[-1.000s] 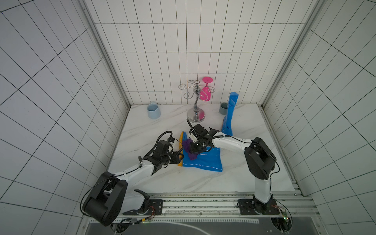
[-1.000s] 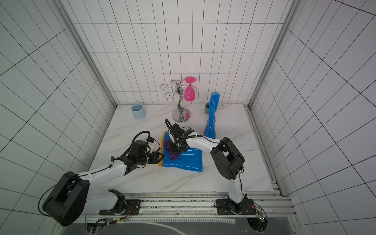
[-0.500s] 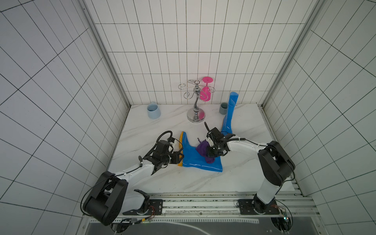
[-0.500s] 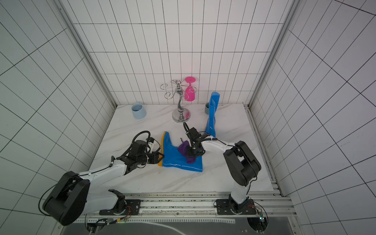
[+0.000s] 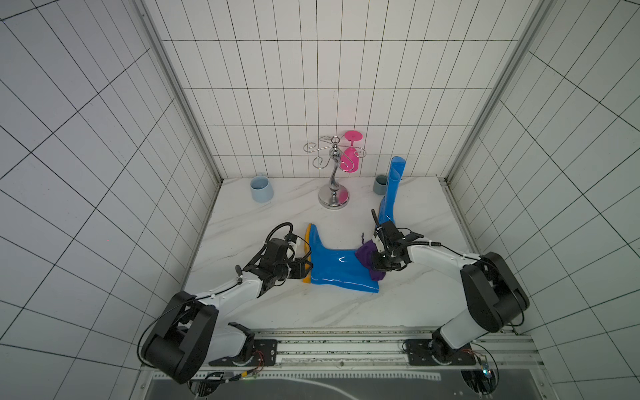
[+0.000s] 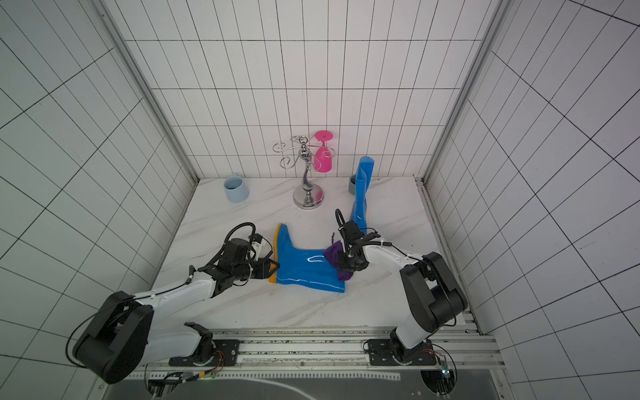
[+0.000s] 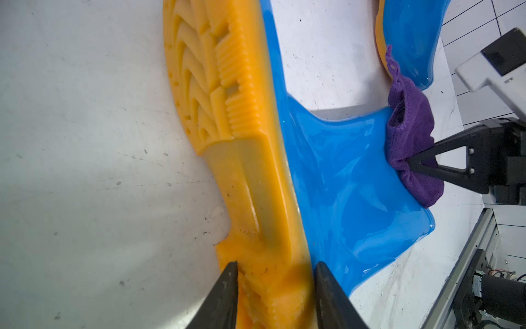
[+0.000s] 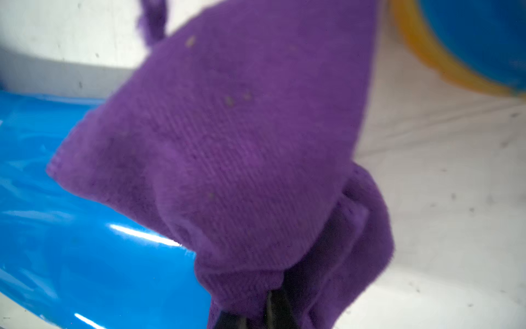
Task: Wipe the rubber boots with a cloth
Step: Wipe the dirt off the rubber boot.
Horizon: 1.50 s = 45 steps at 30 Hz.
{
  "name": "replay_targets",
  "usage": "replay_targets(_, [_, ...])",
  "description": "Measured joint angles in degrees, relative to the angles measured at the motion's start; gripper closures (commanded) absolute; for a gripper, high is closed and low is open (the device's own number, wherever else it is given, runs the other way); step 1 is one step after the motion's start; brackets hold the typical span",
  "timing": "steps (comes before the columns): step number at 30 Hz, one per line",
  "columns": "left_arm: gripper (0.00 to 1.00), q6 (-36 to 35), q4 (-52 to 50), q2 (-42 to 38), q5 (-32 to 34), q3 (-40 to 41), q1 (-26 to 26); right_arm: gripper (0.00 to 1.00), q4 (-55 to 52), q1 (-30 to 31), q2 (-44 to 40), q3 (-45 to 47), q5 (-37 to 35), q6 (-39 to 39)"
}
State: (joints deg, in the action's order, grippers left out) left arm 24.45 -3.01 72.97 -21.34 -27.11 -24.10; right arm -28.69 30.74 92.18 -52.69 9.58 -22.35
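Clamping the heel of the lying boot (image 5: 337,268) with the left gripper (image 5: 306,268), one jaw sitting on the orange sole (image 7: 242,171) and the other on the blue side. Pinching a bunched fold of the cloth (image 5: 367,258) in the right gripper (image 5: 375,266), jaws closed tight together. Pressing the cloth against the shaft's open end, with part overhanging the rim. Lying sideways mid-table (image 5: 263,225), sole facing left, toe pointing at the back wall, shaft pointing right. Standing upright just behind the right gripper: standing boot (image 5: 391,197), beside a grey cup (image 5: 380,184). Standing further left along the back: rack (image 5: 333,180) hanging a pink glass (image 5: 348,161), then a mug (image 5: 261,188).
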Motion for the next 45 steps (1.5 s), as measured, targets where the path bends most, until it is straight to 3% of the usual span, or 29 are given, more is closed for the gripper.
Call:
replay_targets(11, [0.58, 0.0, 0.2, 0.2, -0.4, 0.0, 0.2, 1.0, -1.6, 19.7, 2.9, -13.7, 1.9, -4.7])
replay_targets(17, [0.58, 0.0, 0.2, 0.2, -0.4, 0.0, 0.2, 1.0, -2.6, 24.9, 8.0, -16.9, 2.2, -5.4])
replay_targets(24, [0.58, 0.0, 0.2, 0.2, -0.4, 0.0, 0.2, 1.0, -5.5, 26.3, 13.2, -19.0, 2.6, -4.2])
replay_targets(32, [0.58, 0.0, 0.2, 0.2, -0.4, 0.0, 0.2, 1.0, -8.1, 26.8, 13.4, -19.7, -0.7, -3.1])
replay_targets(37, [0.58, 0.0, 0.2, 0.2, -0.4, 0.0, 0.3, 1.0, -9.0, 26.7, 11.4, -18.6, -3.0, -3.2])
replay_targets(45, [0.58, 0.0, 0.2, 0.2, -0.7, 0.0, 0.5, 1.0, -9.7, 24.2, 3.9, -9.2, -5.5, -3.8])
